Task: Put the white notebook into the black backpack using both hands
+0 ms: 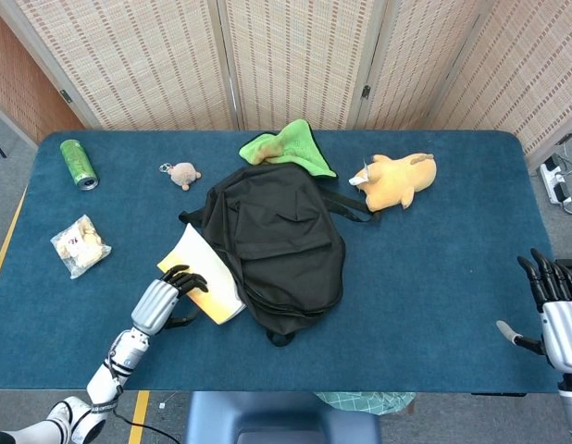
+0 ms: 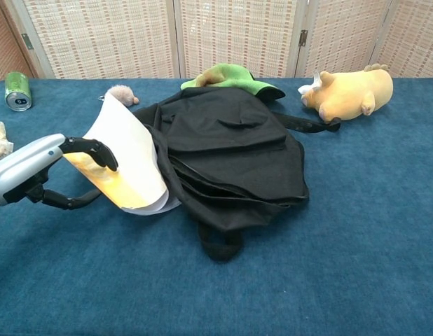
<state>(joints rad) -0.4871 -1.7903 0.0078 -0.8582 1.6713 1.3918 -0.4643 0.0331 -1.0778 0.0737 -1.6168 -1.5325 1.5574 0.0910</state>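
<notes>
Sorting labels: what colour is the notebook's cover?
White with a yellow-orange band; the notebook shows best in the chest view.

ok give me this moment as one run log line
left hand: holds white notebook tilted against black backpack | right hand: open, idle at table edge | notebook: not yet inside

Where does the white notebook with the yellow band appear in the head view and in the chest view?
Head view: white notebook with yellow band, lower left of centre, against the black fabric backpack.
Chest view: notebook, left, tilted up, held by the left hand.
Shared landmark: the backpack.
</notes>
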